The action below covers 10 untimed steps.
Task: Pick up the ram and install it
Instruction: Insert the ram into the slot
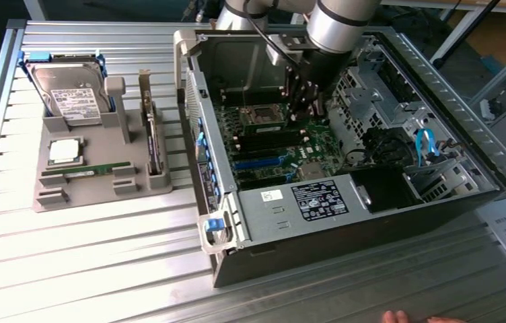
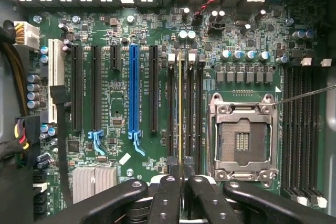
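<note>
Our gripper [image 2: 181, 184] is clenched on the ram [image 2: 180, 103], seemingly edge-on over the memory slots [image 2: 171, 108], upper centre of the exterior view. Any skew when pressing could jam or bend it.

Green motherboard [image 2: 121, 30] noted, one blue slot [image 2: 133, 87] among black ones; ram [image 2: 180, 108] edge seen yellowish; gripper [image 2: 181, 182] black; tray [image 1: 100, 195] grey.

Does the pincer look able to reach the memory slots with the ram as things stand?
Probably yes: the pincer holds the ram edge-on along the memory slots, and no cable crosses them.
</note>
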Available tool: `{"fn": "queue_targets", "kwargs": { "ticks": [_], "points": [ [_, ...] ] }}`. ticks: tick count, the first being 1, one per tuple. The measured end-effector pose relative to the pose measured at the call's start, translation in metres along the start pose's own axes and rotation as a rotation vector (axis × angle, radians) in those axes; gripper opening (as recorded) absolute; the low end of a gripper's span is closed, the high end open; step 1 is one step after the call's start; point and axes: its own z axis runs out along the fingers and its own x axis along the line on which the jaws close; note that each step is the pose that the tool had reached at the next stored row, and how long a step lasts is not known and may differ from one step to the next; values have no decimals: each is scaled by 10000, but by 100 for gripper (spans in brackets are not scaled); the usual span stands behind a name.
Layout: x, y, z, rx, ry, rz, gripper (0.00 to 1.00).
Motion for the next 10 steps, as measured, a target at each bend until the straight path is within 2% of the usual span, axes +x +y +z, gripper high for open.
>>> {"fn": "queue_targets", "kwargs": {
  "ticks": [5,10],
  "points": [
    [0,-3,77,0,0,0,12],
    [16,-3,78,0,0,1,12]
  ]
}}
